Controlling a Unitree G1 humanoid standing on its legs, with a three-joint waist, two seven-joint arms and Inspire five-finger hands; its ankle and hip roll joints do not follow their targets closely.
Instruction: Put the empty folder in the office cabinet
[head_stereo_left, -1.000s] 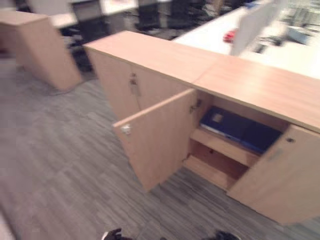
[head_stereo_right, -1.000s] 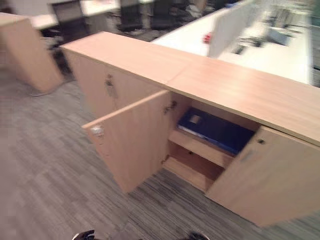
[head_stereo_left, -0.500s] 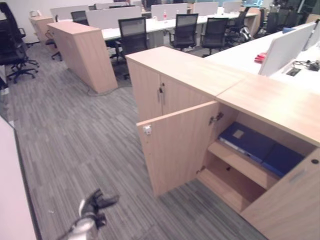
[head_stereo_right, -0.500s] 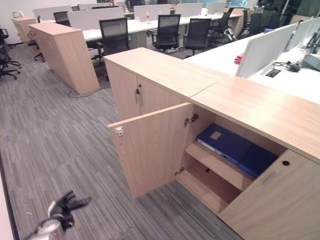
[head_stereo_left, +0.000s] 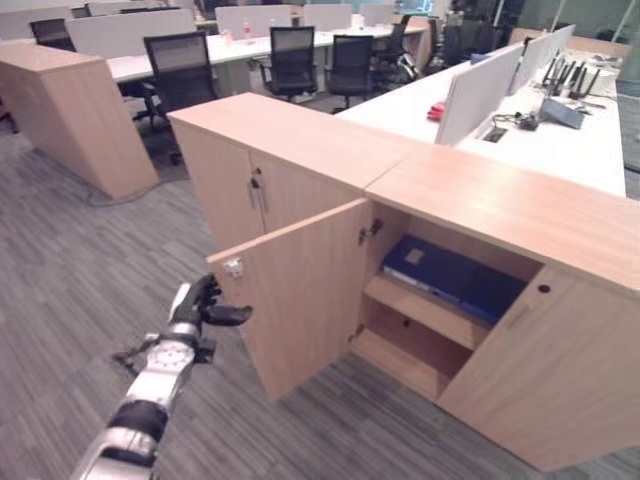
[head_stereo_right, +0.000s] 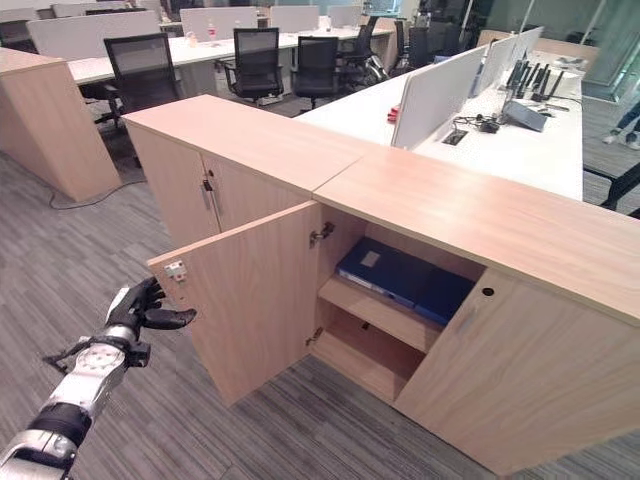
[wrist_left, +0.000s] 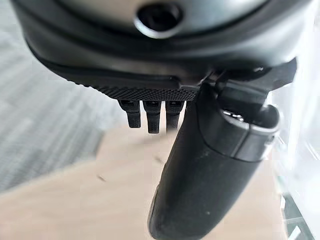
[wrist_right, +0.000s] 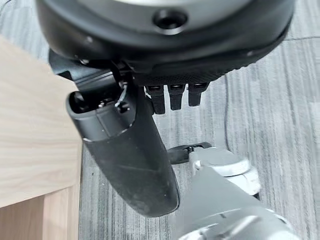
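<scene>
The office cabinet (head_stereo_left: 480, 195) of light wood stands ahead with its left door (head_stereo_left: 300, 295) swung open. On its upper shelf a blue folder (head_stereo_left: 432, 265) with a pale label lies flat, and a darker blue cover (head_stereo_right: 443, 295) lies next to it. The lower shelf (head_stereo_left: 405, 360) is bare. My left hand (head_stereo_left: 198, 305) hovers just left of the door's free edge, near the latch plate (head_stereo_left: 232, 267), open with relaxed fingers and the thumb pointing at the door. It holds nothing. My right hand (wrist_right: 131, 155) hangs open and empty over grey carpet beside a wooden panel (wrist_right: 30, 135).
The cabinet's right door (head_stereo_left: 555, 370) is closed. A second closed cabinet (head_stereo_left: 255, 185) adjoins on the left, and another (head_stereo_left: 70, 110) stands farther left. Desks with dividers (head_stereo_left: 480, 85) and black office chairs (head_stereo_left: 180, 65) fill the background. Grey carpet (head_stereo_left: 70, 270) lies before the cabinets.
The camera has swung about. My left arm has risen from low over the carpet and now reaches close to the open door's edge. The folder on the shelf has not moved.
</scene>
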